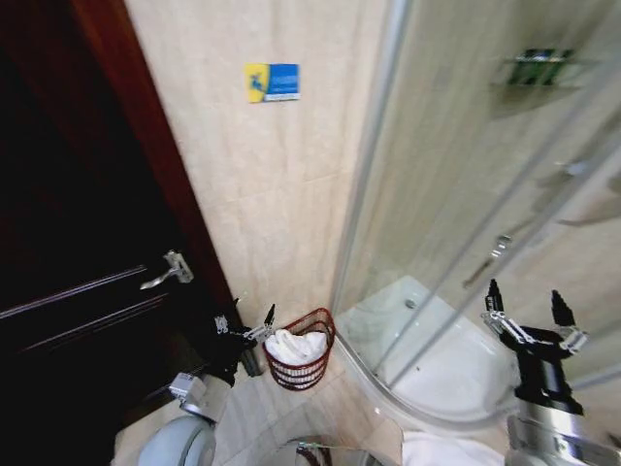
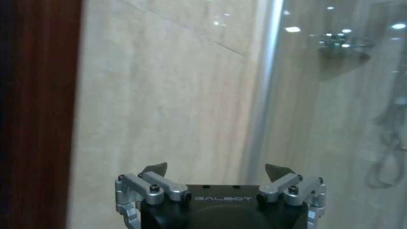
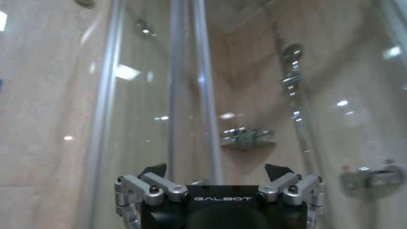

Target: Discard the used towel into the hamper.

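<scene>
Already the white towel [image 1: 295, 347] fills the hamper [image 1: 312, 372].

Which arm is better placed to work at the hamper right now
Left, probably. In the head view the left gripper hangs open right beside the hamper, which already holds a white towel. The right gripper, also open, is far across by the glass shower enclosure.

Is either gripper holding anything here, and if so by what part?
Nothing is held. The left gripper and right gripper are both open and empty; the white towel already lies in the hamper.
</scene>
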You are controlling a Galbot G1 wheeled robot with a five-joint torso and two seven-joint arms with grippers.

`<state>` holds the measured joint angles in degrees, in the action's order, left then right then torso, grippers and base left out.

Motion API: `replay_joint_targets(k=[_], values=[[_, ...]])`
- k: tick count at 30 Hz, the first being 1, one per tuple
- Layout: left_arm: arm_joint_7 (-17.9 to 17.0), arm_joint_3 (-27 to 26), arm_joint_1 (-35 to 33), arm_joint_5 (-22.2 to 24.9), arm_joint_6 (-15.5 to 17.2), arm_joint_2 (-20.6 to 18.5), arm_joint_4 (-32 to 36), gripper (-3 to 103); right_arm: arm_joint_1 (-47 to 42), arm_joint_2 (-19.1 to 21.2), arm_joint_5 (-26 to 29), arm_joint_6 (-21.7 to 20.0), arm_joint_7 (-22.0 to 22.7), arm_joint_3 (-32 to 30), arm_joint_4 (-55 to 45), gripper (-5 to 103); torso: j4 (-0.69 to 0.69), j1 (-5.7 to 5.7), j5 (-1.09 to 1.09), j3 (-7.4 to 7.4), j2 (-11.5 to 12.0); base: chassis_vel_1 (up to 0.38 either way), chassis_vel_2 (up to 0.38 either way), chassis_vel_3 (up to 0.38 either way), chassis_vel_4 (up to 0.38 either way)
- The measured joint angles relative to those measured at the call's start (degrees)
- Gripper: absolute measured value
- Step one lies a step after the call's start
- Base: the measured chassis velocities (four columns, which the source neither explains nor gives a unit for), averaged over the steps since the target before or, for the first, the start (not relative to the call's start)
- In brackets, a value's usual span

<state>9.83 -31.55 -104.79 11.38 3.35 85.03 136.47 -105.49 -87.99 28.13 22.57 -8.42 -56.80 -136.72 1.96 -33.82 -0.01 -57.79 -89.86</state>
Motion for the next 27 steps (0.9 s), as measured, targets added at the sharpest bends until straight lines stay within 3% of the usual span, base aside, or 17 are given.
replay_joint_targets(k=[11,27], values=[[0.0,0.0,0.0,0.0,0.0,0.0,0.0,100,1.89,0.83,6.34,-5.34,3.8,-4.21,-4.25,100,0.0,-0.02,0.01,0.0,0.0,-0.125,-0.118,-0.124,-0.124],[0.0,0.0,0.0,0.0,0.0,0.0,0.0,100,3.42,0.97,6.66,-8.38,7.24,-4.06,-5.71,100,0.01,-0.02,0.02,0.0,0.0,-0.122,-0.119,-0.132,-0.121]])
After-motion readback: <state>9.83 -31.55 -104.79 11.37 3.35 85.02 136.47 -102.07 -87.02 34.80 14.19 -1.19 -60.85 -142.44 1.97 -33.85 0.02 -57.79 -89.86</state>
